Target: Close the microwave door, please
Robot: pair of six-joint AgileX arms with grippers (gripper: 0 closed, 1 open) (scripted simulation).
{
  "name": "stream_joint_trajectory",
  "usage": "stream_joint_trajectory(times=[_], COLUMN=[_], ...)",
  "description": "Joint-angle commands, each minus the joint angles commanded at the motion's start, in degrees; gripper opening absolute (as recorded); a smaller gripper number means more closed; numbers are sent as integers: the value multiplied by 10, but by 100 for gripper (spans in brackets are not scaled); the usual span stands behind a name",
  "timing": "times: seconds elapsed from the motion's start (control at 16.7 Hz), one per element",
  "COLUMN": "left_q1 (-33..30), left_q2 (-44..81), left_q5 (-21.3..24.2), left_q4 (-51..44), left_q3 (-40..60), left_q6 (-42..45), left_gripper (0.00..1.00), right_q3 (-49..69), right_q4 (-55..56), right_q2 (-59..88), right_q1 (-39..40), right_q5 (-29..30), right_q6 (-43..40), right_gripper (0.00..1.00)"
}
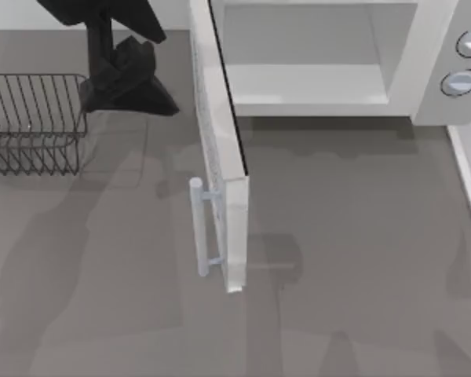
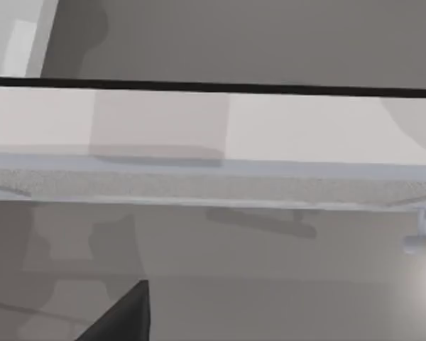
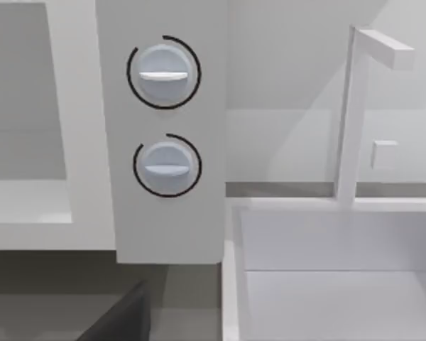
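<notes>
The microwave [image 1: 424,71] stands at the surface's [image 1: 361,236] far edge, its top cut off by the frame. Its door [image 1: 220,141] juts open toward the camera, edge-on, handle [image 1: 198,228] facing left. The left claw [image 1: 122,75] hovers left of the door beside a wire rack [image 1: 31,122]; whether its fingers are apart cannot be told. The right wrist view faces two knobs [image 3: 165,71] and a sink [image 3: 326,270].

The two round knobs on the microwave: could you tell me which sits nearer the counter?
The lower knob sits nearer the counter; the other knob sits directly above it on the microwave side panel.
</notes>
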Motion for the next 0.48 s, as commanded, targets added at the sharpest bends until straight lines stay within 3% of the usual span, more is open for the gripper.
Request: stream_joint_trajectory(times=[0.24, 0.48], left_q1=[-1, -24], left_q2=[-2, -5], left_q5=[-1, -8], left_q4=[11, 90], left_q3=[-11, -84], left_q6=[-3, -26], left_gripper=[100, 100], right_q3=[0, 0], right_q4=[0, 0], right_q2=[0, 0], right_q1=[0, 0], right_q5=[0, 0], right_q6=[0, 0], right_gripper=[100, 100])
